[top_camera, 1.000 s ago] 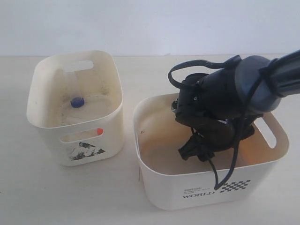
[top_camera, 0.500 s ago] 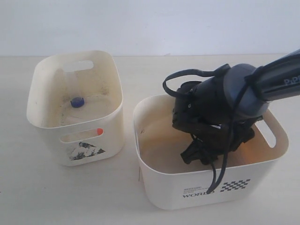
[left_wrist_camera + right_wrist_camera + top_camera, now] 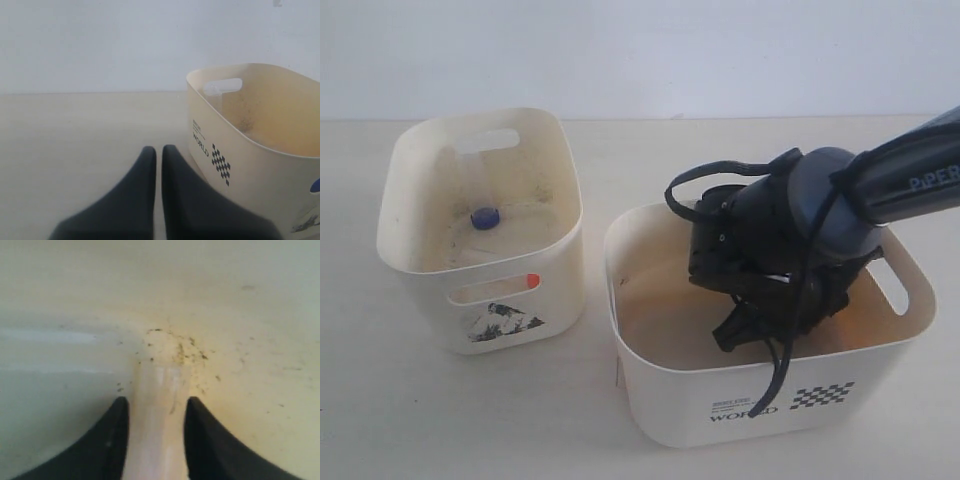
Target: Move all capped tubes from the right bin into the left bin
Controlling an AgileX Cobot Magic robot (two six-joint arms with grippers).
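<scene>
Right arm (image 3: 910, 185) pitched steeply down into the WORLD bin (image 3: 655, 400), wrist sunk slightly lower than a second before, right gripper (image 3: 156, 402) closing on a clear tube (image 3: 157, 440), left gripper (image 3: 158, 150) closed, empty.

Beige table (image 3: 420, 420), left bin (image 3: 430, 312), right bin (image 3: 670, 400) apart

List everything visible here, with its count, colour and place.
left bin: one, cream, picture sticker, table's left.
right bin: one, cream, marked WORLD, table's right.
blue cap: one, inside the left bin.
orange-red cap: one, behind the left bin's front slot.
clear tube: one, in the right bin, between the right jaws.
table: one, pale beige, under both bins.
right arm: one, dark grey, reaching into the right bin.
right jaws: one pair, black, closing on the clear tube.
left jaws: one pair, black, shut, empty.
</scene>
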